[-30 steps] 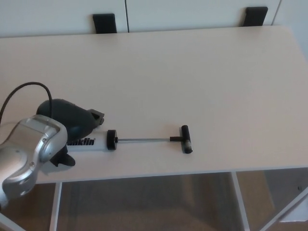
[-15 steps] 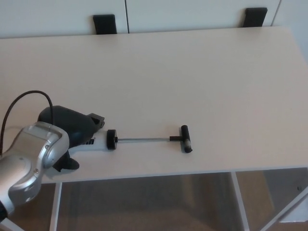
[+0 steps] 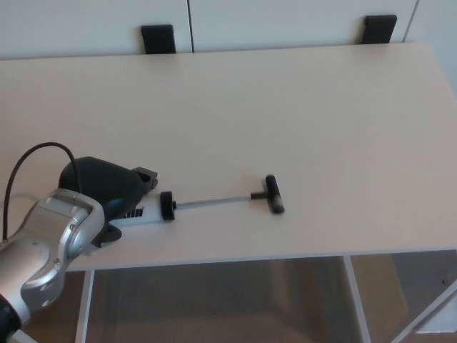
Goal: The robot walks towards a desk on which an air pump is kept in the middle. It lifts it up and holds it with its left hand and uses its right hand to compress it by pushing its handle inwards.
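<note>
The air pump lies near the front left of the pale desk (image 3: 300, 114). Its white barrel (image 3: 139, 214) with black lettering ends in a black cap (image 3: 168, 206). A thin rod (image 3: 213, 202) runs right to the black T-handle (image 3: 271, 194), fully pulled out. My left hand (image 3: 107, 189) covers the barrel's left part, with fingers on its far and near sides, shut on it. The rod now slants slightly upward to the right. My right hand does not show.
My silver left forearm (image 3: 46, 250) comes in at the bottom left, with a black cable (image 3: 28, 158) looping above it. Two black brackets (image 3: 158, 37) (image 3: 380, 28) stand at the desk's far edge. The front edge runs just below the pump, with floor beneath.
My left hand has closed down over the barrel. The pump has turned a little, its T-handle swinging away from the front edge and slightly left.
</note>
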